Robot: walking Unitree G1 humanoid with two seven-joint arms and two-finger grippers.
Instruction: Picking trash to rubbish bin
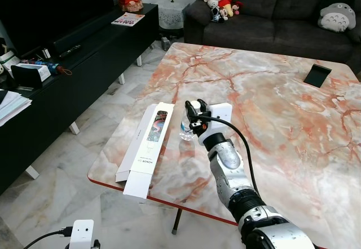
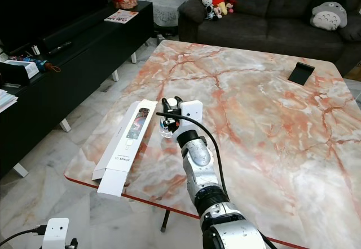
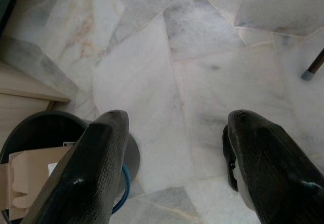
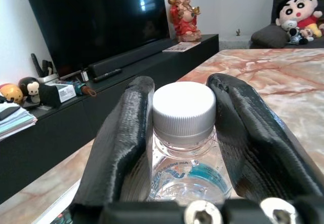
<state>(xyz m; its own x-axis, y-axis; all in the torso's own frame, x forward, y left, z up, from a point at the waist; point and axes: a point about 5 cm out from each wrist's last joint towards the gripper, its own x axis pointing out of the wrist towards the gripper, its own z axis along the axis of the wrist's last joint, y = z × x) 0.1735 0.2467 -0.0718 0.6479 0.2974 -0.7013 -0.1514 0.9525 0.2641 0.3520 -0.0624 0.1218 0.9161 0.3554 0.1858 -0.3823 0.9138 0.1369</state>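
Observation:
A small clear plastic bottle (image 1: 184, 129) with a white cap (image 4: 183, 105) is held just above the marble table (image 1: 271, 97), near its left front part. My right gripper (image 4: 183, 97) reaches forward over the table, and its two black fingers press on either side of the bottle's cap and neck. My left gripper (image 3: 174, 148) hangs low beside the table, open, with only the marble floor between its fingers. A dark round rubbish bin (image 3: 35, 133) holding cardboard stands on the floor just past one left finger.
A long white flat box (image 1: 148, 145) lies open on the table right beside the bottle, reaching the front edge. A black phone stand (image 1: 317, 75) sits at the far right. A black TV console (image 1: 67, 63) runs along the left and a dark sofa (image 1: 271, 12) behind.

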